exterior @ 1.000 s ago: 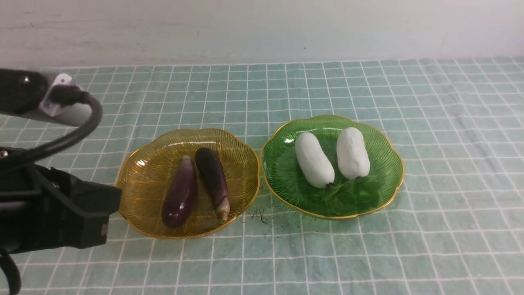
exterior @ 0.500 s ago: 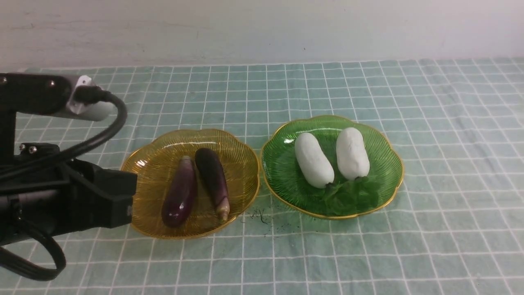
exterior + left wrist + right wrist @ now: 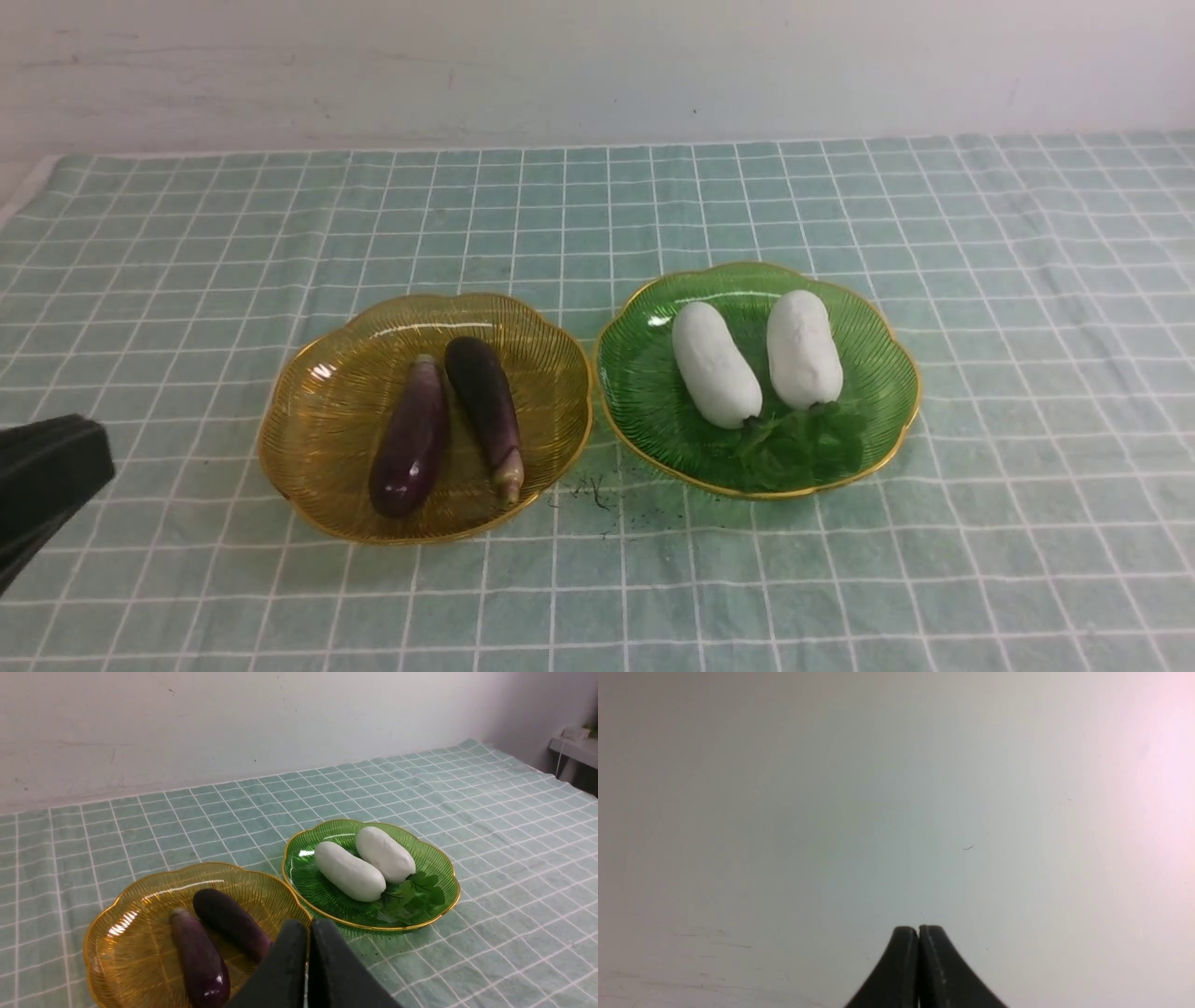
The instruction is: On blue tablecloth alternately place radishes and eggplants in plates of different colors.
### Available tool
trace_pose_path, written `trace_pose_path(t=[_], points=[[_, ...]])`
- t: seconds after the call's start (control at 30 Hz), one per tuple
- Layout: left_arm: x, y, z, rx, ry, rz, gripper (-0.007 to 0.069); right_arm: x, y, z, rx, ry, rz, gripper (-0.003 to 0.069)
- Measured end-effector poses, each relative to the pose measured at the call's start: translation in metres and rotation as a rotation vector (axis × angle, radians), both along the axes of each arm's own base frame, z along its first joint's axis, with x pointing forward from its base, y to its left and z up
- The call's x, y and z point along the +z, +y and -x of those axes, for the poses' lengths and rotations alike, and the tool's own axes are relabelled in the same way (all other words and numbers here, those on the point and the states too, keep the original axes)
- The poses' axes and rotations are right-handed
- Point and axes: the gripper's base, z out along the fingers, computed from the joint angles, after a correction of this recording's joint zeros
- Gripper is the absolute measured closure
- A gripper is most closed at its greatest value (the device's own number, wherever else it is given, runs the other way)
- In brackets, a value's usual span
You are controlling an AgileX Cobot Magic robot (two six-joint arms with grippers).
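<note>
Both eggplants (image 3: 411, 439) lie in the amber plate (image 3: 317, 411), toward the left edge. Both radishes (image 3: 714, 364) lie in the green plate (image 3: 635, 373), toward the right edge. Left gripper (image 3: 307, 929) clenched, empty, by the left edge. Right gripper (image 3: 918, 931) clenched, empty, facing the wall. Sorting looks done; next, probably just parking the arms.

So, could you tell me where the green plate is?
In the front view, the green plate sits right of centre, beside the yellow plate, holding both radishes.
</note>
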Motion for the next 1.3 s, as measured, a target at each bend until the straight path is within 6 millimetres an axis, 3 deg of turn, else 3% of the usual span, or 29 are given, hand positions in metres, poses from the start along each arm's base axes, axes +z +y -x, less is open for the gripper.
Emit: trace_pose_path(t=[0.43,0.57,0.63,0.8,1.0,1.1,1.3], points=[[-0.005,0.003,0.002,0.015,-0.025,-0.046,0.0632,0.0,0.0,0.0,0.0,0.001,0.0,0.0671],[-0.016,0.006,0.0,0.055,-0.054,-0.088,0.0632,0.0,0.0,0.0,0.0,0.001,0.0,0.0671],[-0.027,0.009,0.001,0.096,-0.079,-0.094,0.0632,0.0,0.0,0.0,0.0,0.001,0.0,0.0671],[-0.077,0.017,0.0,0.247,-0.127,-0.093,0.0632,0.0,0.0,0.0,0.0,0.001,0.0,0.0671],[-0.151,0.02,-0.01,0.348,-0.023,-0.13,0.0632,0.0,0.0,0.0,-0.003,0.0,0.007,0.0671],[-0.167,0.021,-0.011,0.353,0.025,-0.152,0.0632,0.0,0.0,0.0,-0.003,0.002,0.007,0.0671],[-0.173,0.021,-0.01,0.35,0.083,-0.178,0.0632,-0.001,0.0,0.0,-0.003,0.005,0.008,0.0671]])
